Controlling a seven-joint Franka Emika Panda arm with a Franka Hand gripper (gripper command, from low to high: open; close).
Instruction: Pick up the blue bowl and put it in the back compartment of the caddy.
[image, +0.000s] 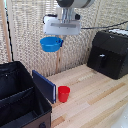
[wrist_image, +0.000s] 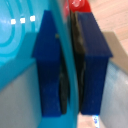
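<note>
The blue bowl (image: 50, 44) hangs in the air high above the table, tilted, held by its rim in my gripper (image: 60, 40), which is shut on it. In the wrist view the bowl's bright-blue inside (wrist_image: 17, 45) fills one side, and its rim runs between my two dark blue fingers (wrist_image: 95, 60). The caddy (image: 20, 100), a large black fabric box with a divider, stands at the exterior view's lower left, below and left of the bowl. Its compartments are open at the top.
A small red cup (image: 63, 93) stands on the wooden table (image: 95, 105) just beside a dark blue book; it also shows in the wrist view as a red cup (wrist_image: 79, 5). A black hard-cased box (image: 109, 54) sits at the exterior view's right. A reed screen stands behind.
</note>
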